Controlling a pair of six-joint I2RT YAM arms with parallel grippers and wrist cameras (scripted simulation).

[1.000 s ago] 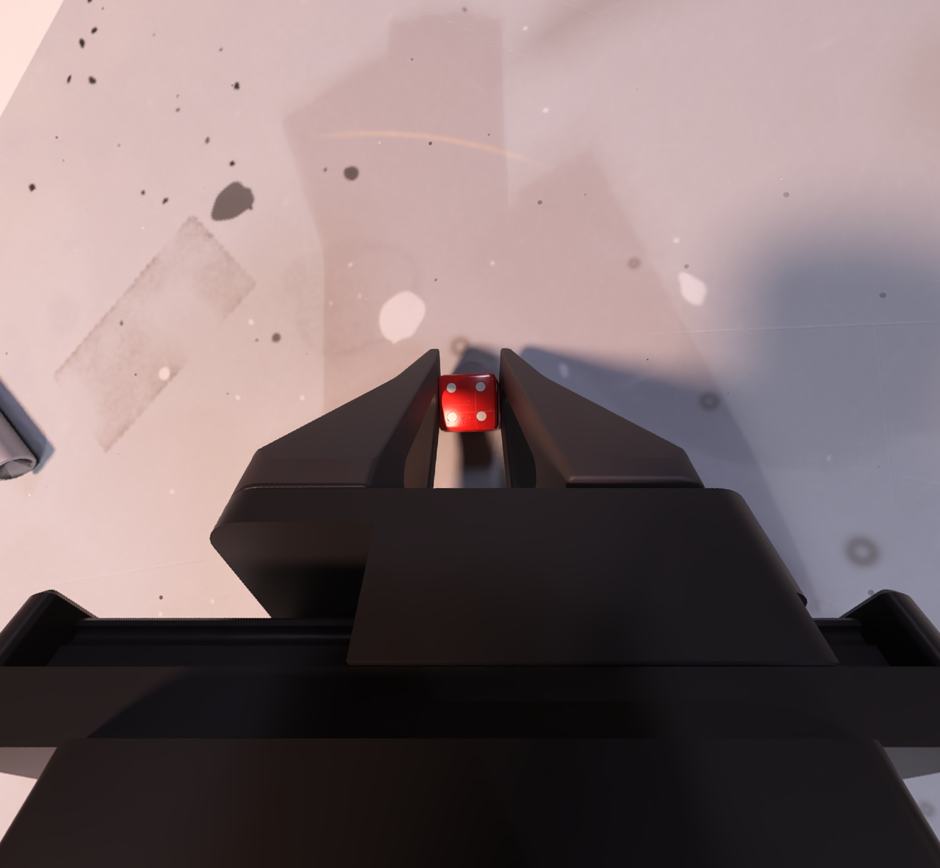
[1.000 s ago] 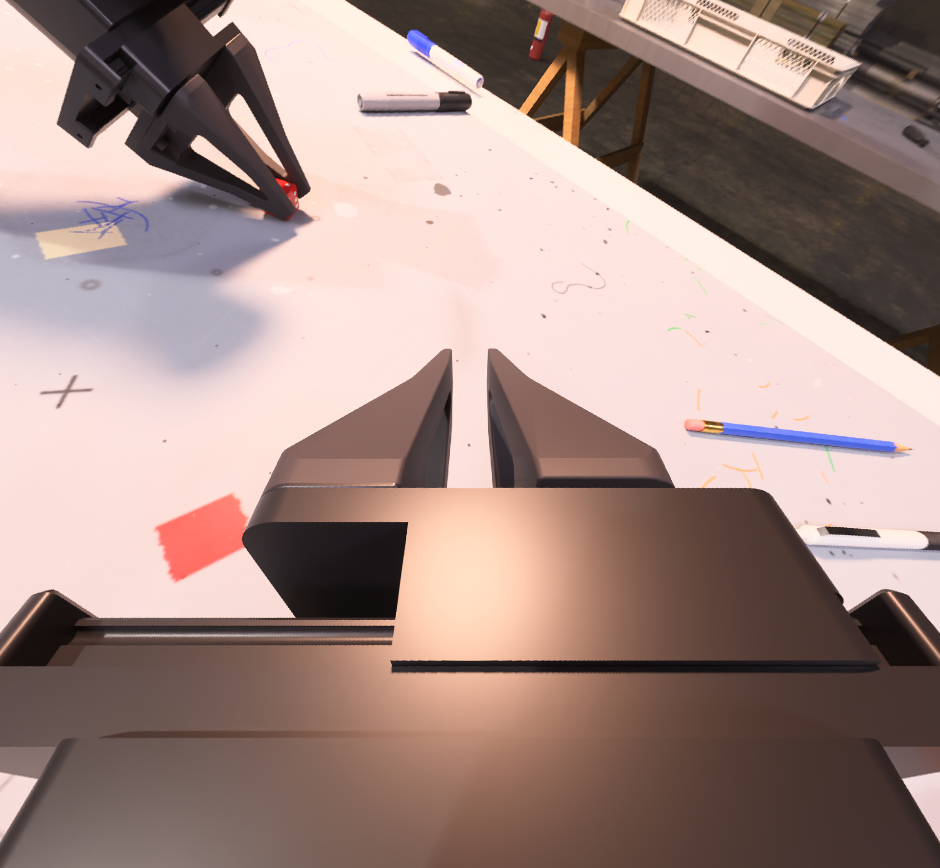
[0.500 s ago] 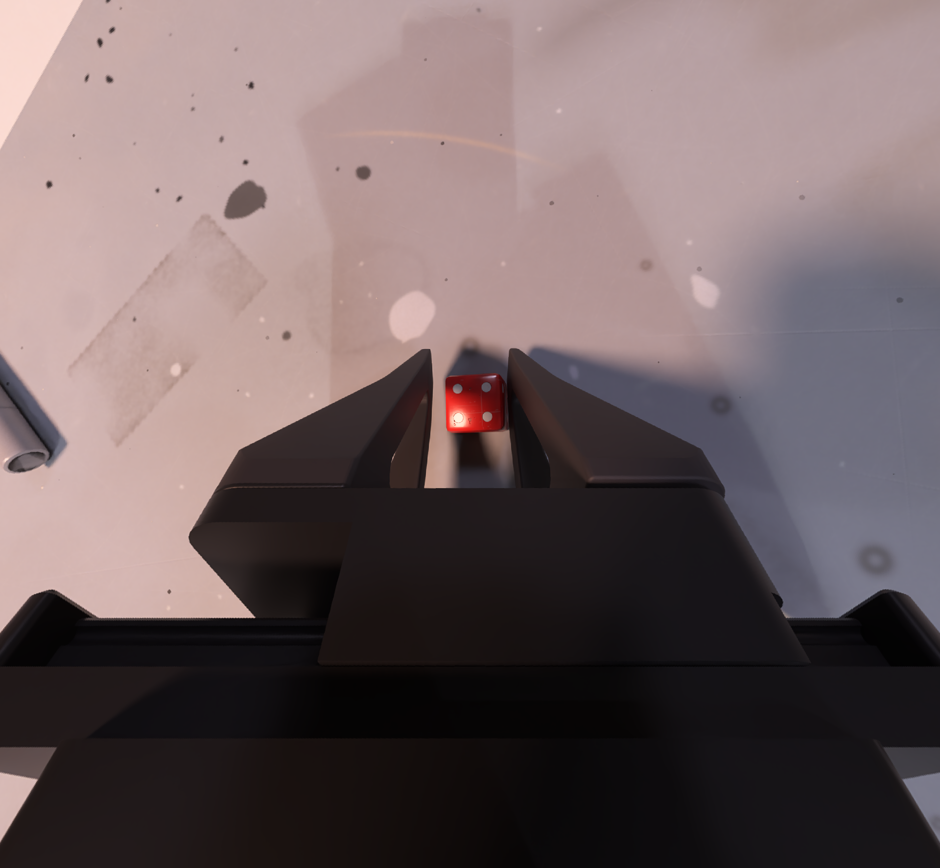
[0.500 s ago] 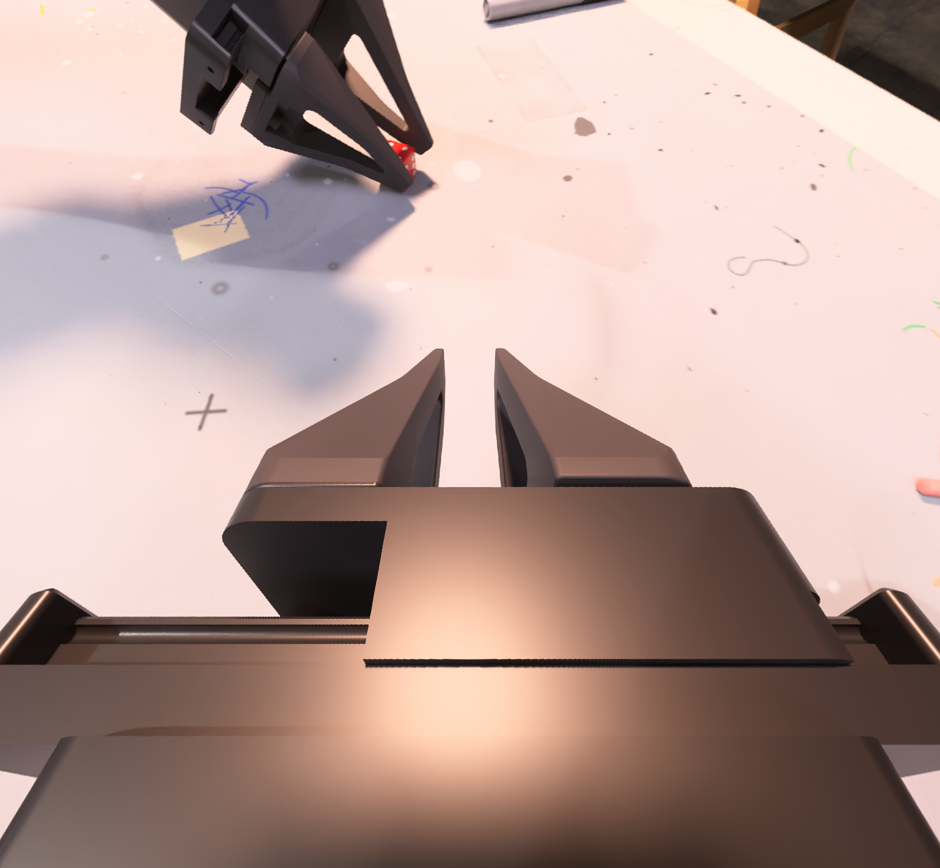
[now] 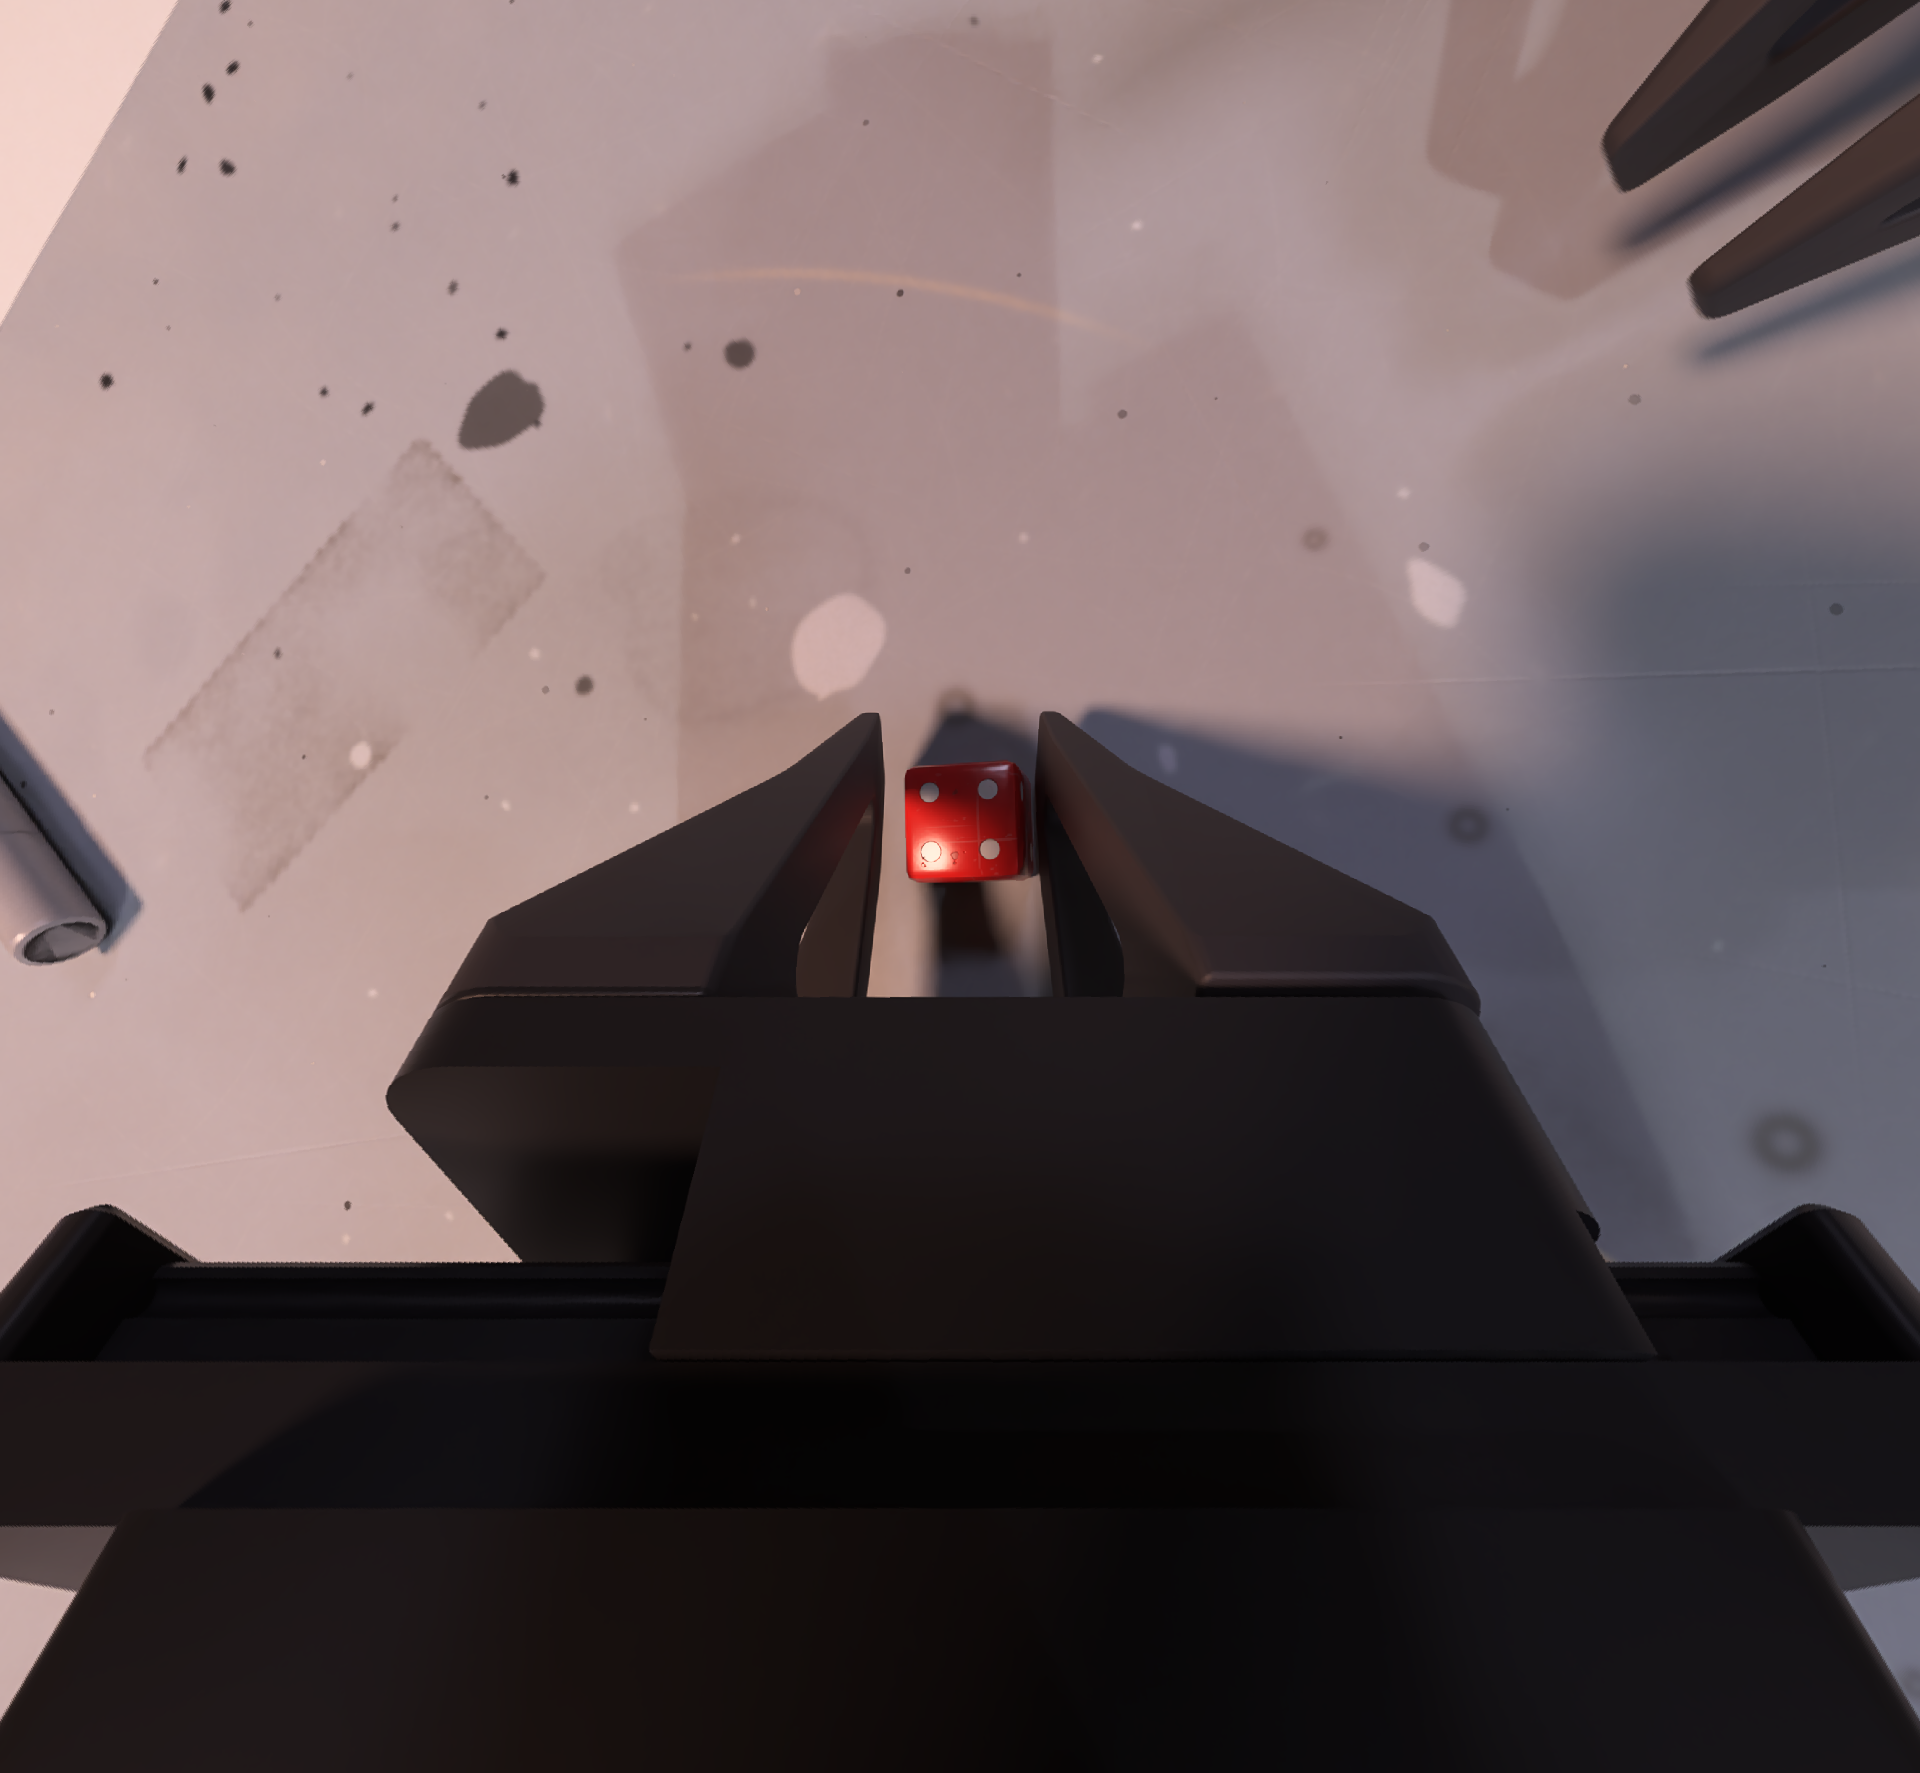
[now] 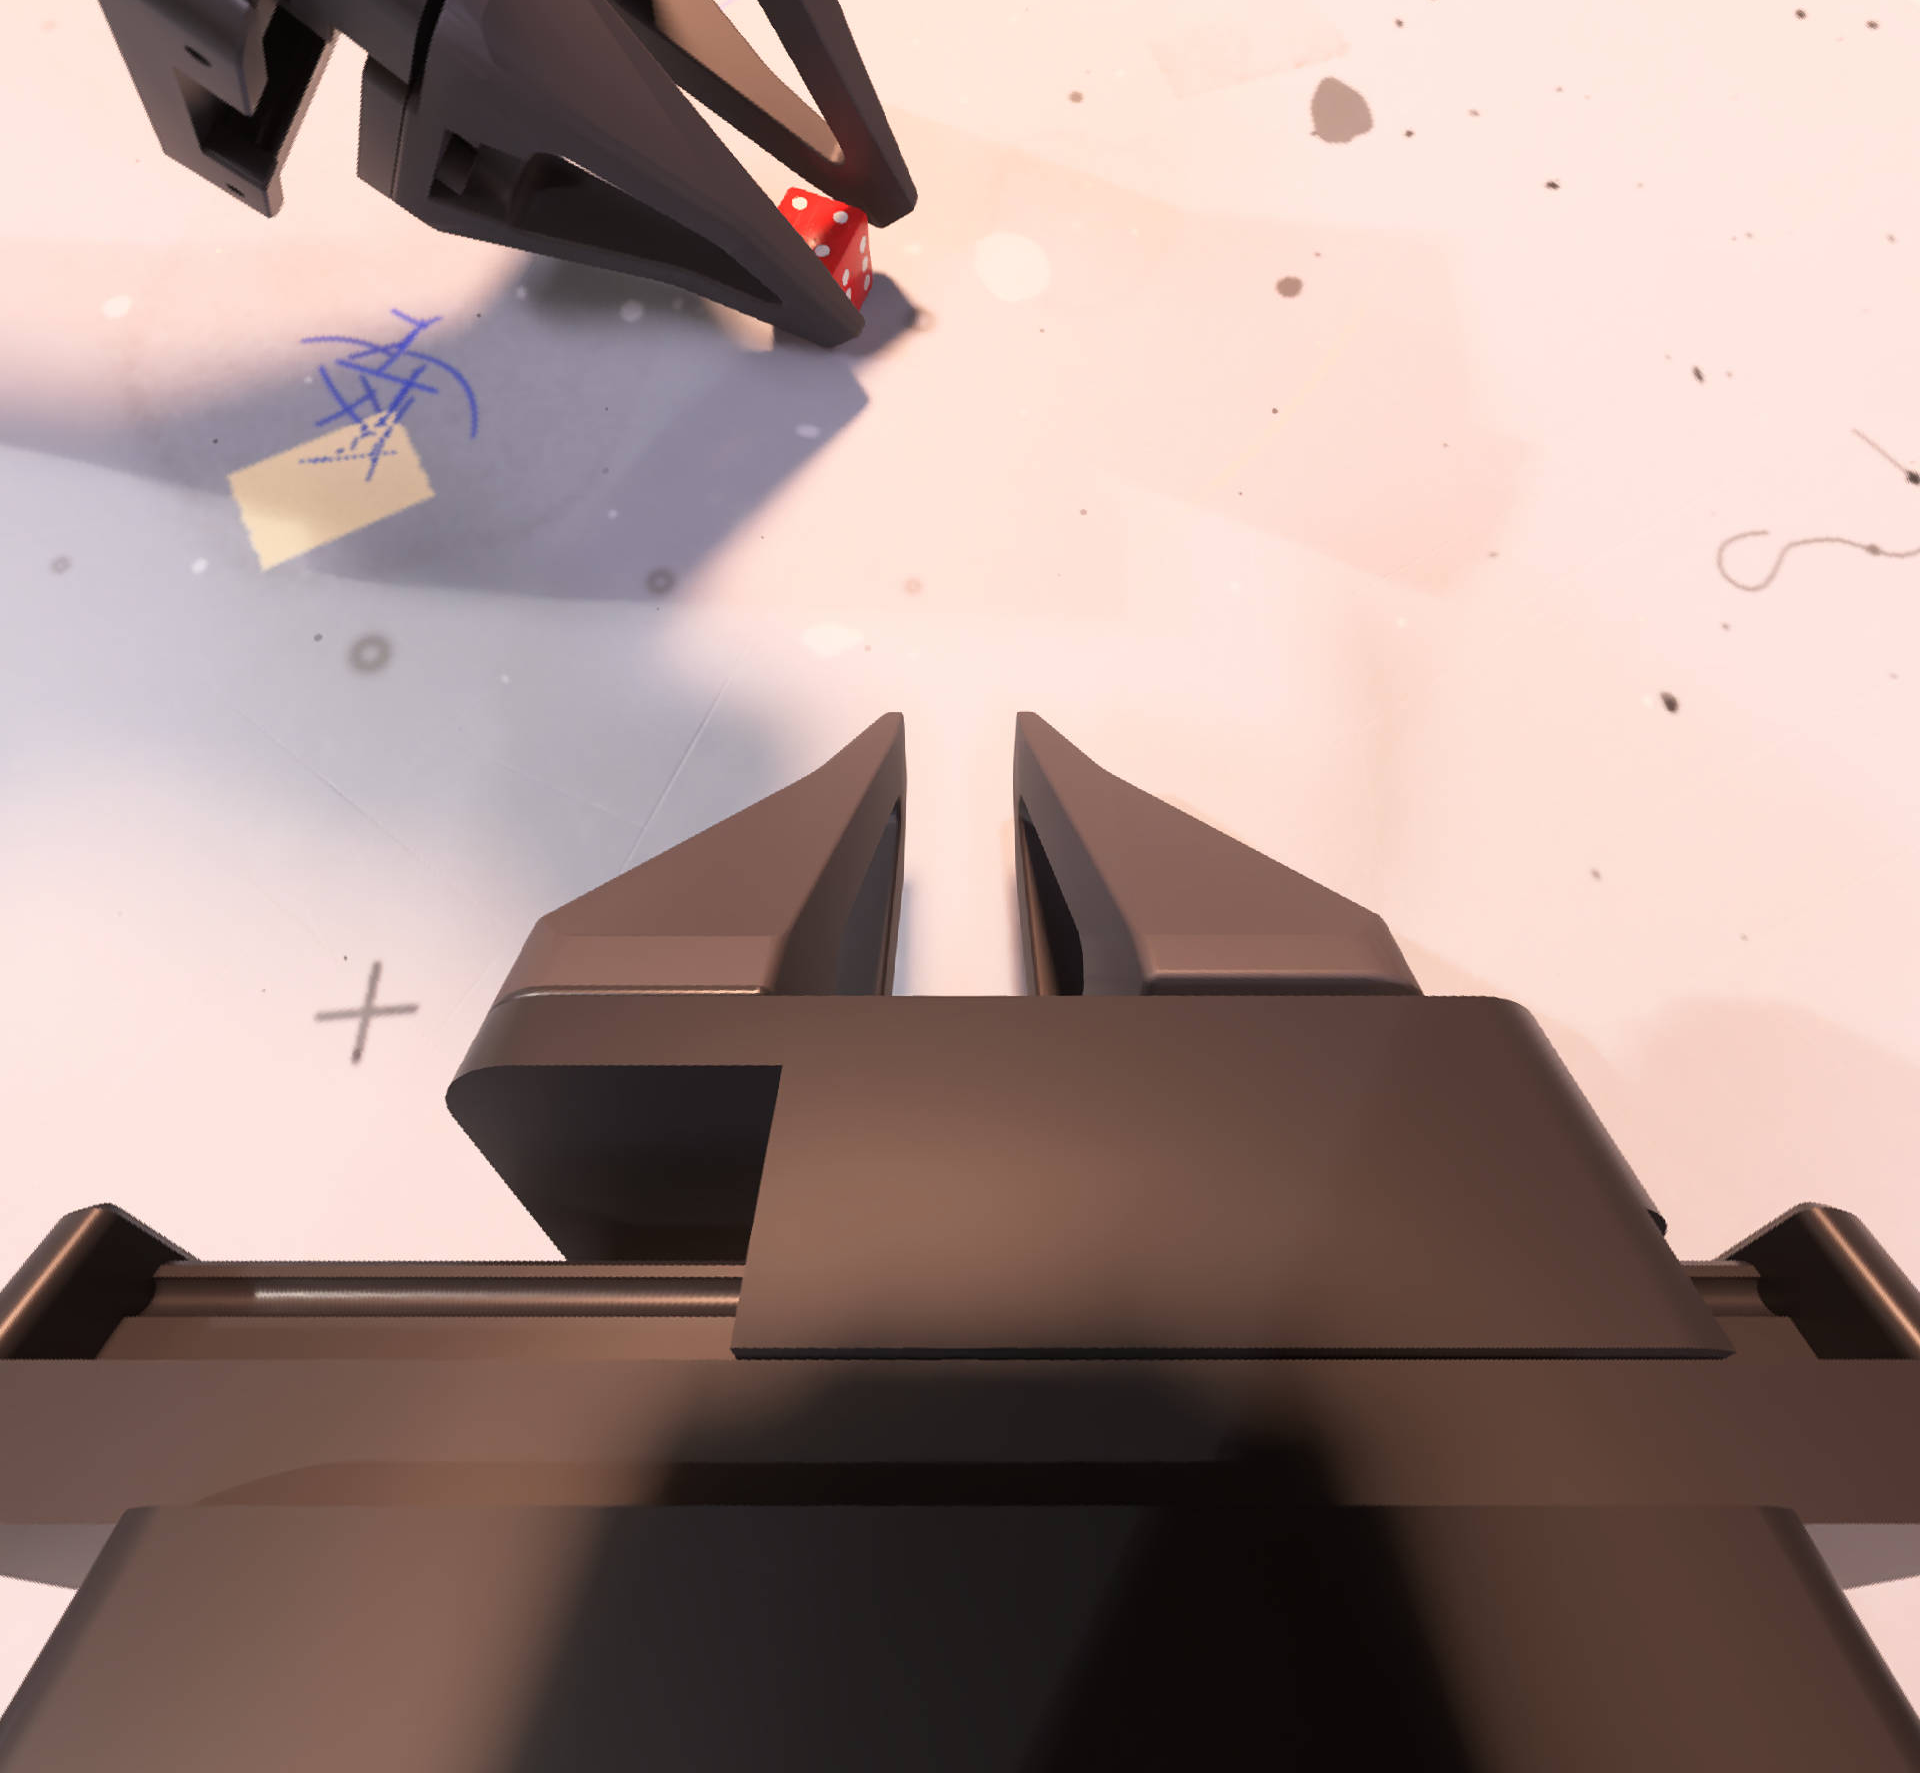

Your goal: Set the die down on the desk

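Observation:
A small red die [image 5: 964, 822] with white pips sits on the pale desk [image 5: 1039, 113] between the fingers of my left gripper [image 5: 960, 717]. The left jaws are slightly open, with a thin gap on each side of the die. In the right wrist view the die [image 6: 831, 243] shows between the left gripper's tips [image 6: 871, 274], low at the desk [image 6: 1351, 788]. My right gripper [image 6: 959, 715] is empty and narrowly open, hovering a short way in front of the die. Its fingers also show at the top right of the left wrist view [image 5: 1655, 232].
A grey marker end [image 5: 47, 902] lies at the left edge. A beige tape piece [image 6: 330, 492] with blue scribble lies left of the die, and a pencilled cross [image 6: 364, 1009] is nearer. The desk edge runs along the top left [image 5: 62, 9].
The left fingers parted from the die and stayed a little apart. The right gripper moved closer to the die and its fingers spread slightly.

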